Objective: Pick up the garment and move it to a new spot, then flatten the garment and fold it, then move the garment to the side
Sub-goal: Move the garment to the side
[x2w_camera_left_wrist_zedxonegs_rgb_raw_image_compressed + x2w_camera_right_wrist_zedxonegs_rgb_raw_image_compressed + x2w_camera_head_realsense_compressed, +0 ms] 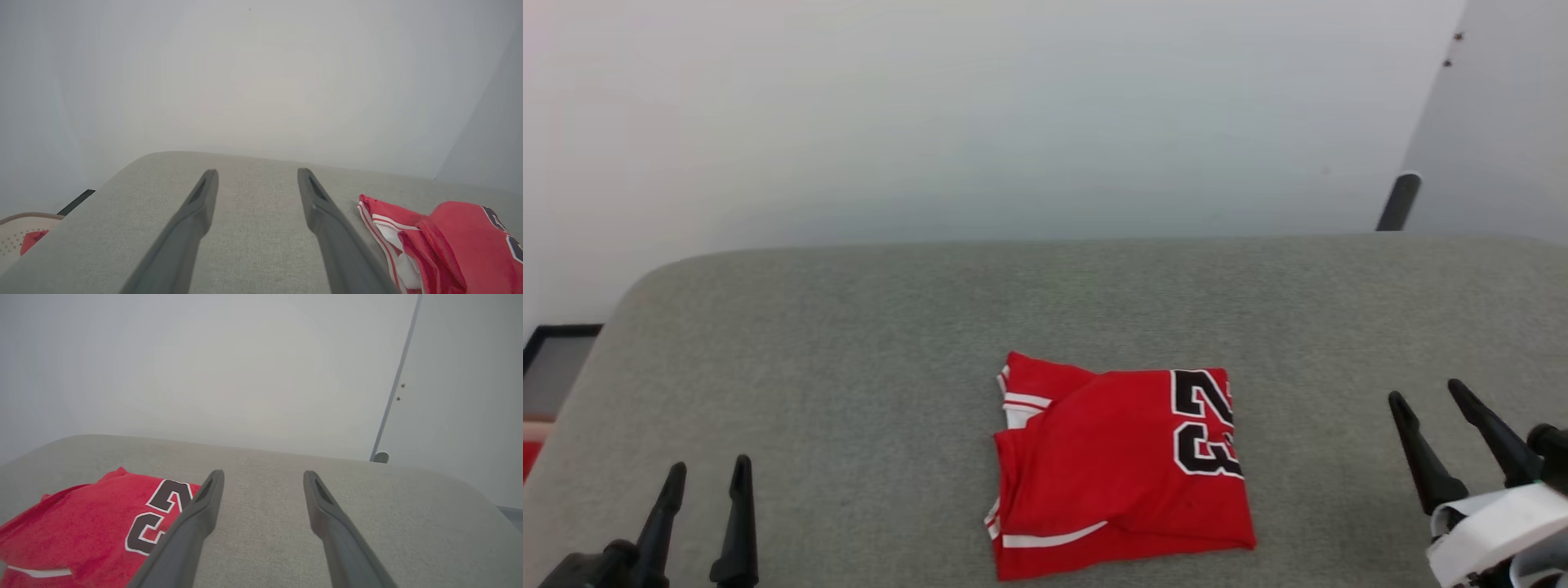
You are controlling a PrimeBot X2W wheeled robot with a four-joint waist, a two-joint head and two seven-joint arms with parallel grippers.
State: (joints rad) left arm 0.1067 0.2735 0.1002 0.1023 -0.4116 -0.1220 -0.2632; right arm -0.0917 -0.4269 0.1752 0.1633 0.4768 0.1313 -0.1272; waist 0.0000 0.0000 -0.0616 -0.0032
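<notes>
The garment (1119, 469), a red jersey with white trim and black numerals, lies folded into a rough square on the grey cushioned surface (849, 343), near its front middle. My left gripper (709, 472) hovers open at the lower left, well apart from the garment. My right gripper (1427, 394) stands open at the lower right, also clear of it. In the left wrist view the garment (445, 245) lies right of my open left gripper (257, 173). In the right wrist view the garment (94, 526) lies left of my open right gripper (263, 475).
A white wall rises behind the grey surface. A dark pole (1399, 202) stands at the back right. A beige perforated basket (16, 232) with a small red cloth (32, 241) sits off the surface's left edge. A dark frame (556, 359) lies on the floor at left.
</notes>
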